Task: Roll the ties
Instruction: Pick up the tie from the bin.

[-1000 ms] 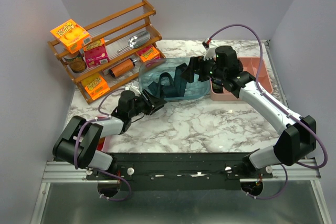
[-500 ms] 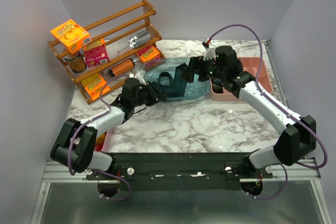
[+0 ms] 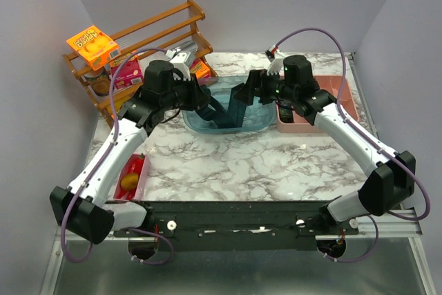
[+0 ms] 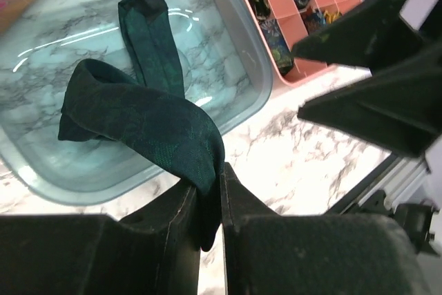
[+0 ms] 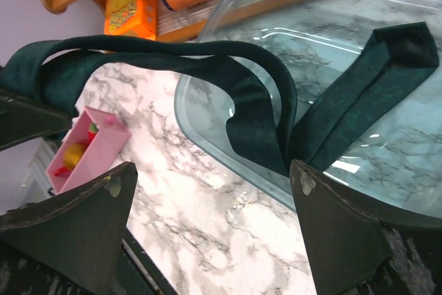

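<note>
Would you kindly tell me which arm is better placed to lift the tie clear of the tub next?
Left, probably: the left gripper is shut on the tie, its loop raised over the blue tub, while the right gripper is spread open, clamping nothing.

light: bright, even, overhead | shadows: soft, faint | glare: white streaks cross blue tub (image 4: 228, 39) floor | focus: top view sharp; right fingers (image 5: 76, 233) near lens soft, grainy | edges: mild wide-angle bend

A dark teal tie (image 5: 173, 50) arches over a translucent blue tub (image 5: 324, 46) on a marble table (image 5: 186, 226), its folded end above the tub floor. The right gripper (image 5: 213, 169) frames the scene with fingers spread wide. A pink box (image 5: 90, 144) sits at left.
</note>
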Robot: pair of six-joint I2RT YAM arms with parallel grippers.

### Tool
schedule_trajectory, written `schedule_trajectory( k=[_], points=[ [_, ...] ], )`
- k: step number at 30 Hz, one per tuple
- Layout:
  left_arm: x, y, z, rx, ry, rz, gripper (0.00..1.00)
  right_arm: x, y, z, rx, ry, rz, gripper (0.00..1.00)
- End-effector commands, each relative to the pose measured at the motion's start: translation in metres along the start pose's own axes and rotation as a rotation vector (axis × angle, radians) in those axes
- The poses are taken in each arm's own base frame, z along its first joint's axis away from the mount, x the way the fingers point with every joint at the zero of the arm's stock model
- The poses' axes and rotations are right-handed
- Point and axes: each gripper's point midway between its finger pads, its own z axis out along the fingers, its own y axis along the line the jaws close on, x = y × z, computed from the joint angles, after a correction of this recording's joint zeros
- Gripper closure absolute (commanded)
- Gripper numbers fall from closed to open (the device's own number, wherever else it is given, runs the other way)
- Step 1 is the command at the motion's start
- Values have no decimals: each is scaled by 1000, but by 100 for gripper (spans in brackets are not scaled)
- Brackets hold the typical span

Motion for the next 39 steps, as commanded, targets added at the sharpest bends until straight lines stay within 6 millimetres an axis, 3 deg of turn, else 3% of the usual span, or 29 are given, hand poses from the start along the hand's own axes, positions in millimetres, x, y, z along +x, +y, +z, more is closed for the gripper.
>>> schedule_trajectory(
  k=[1,5,6,8,12,16,23,30,39],
  points=[
    [39,-9,-40,38,156,113,75,5,20,0,-82,56,68,0],
    [78,-26,-58,132,222,139,69,11,26,2,-123,85,90,0],
    [95,-23,-57,133,260,130,68,12,27,2,-131,90,98,0],
    [110,-29,-56,150,272,138,65,20,32,2,-167,124,116,0],
    [134,-1,-40,30,282,101,65,44,40,6,-241,211,218,0],
    [132,11,-29,-12,221,102,67,72,49,16,-298,322,317,0],
    [121,0,-37,41,147,124,67,112,80,25,-402,513,458,4],
    [122,-4,-43,65,136,127,67,121,106,29,-496,573,589,5],
    [124,-6,-48,78,128,124,67,114,122,30,-625,546,671,5]
  ],
)
